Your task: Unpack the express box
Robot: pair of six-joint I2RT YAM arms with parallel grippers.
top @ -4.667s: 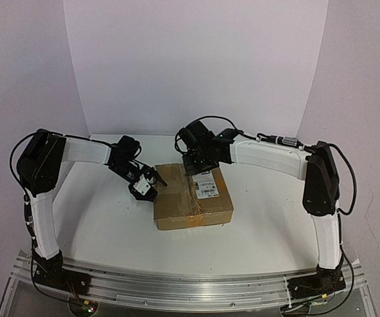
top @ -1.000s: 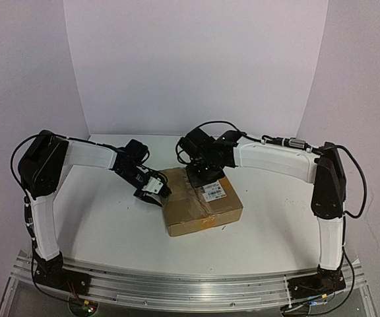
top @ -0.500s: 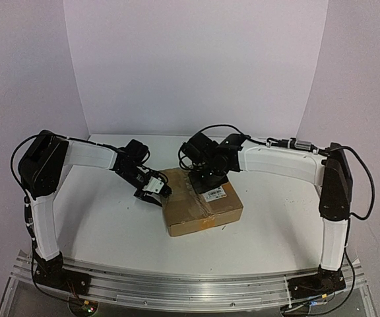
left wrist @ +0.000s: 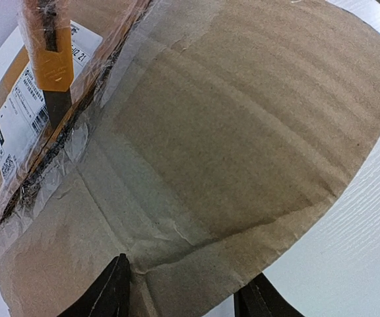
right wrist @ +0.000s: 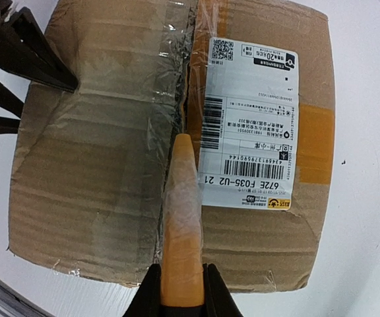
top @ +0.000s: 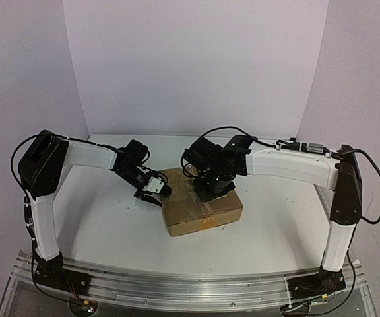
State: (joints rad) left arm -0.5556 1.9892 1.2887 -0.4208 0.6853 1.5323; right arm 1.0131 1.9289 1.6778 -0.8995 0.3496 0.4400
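White desk (top: 104, 224) and a pale backdrop (top: 196, 66) are being shown from above, with the box (top: 206, 212) lying flat at the desk's middle, between the two arms. The left pincer (top: 163, 193) is being kept closed on the box's left edge. One fingertip is being rested on the cardboard and the other is pressed against the box's side, so the edge is being gripped there. The right pincer (right wrist: 180, 290) is being closed on a knife (right wrist: 182, 218), whose tip is being pointed along the seam (right wrist: 177, 92).

The box is being judged stiff but easily dented, since its corrugated board is creased near the edges. It is probably light, so it is likely to slide on the smooth desk unless braced. The clear tape (right wrist: 130, 66) is being judged slick and a poor place for a grip. A bare cardboard edge or corner is being judged the best hold, and afterwards the flap edge beside the seam, once the tape is parted.

From above, both arms and the box's place are being shown, yet the seam is being hidden under the right wrist. By the right wrist view the label (right wrist: 249, 125), the orange tape (right wrist: 315, 142) and the left fingers (right wrist: 38, 63) at the corner are being given. Only by the left wrist view is the knife's dark front end (left wrist: 55, 112) being shown at the seam, amid ragged tape.
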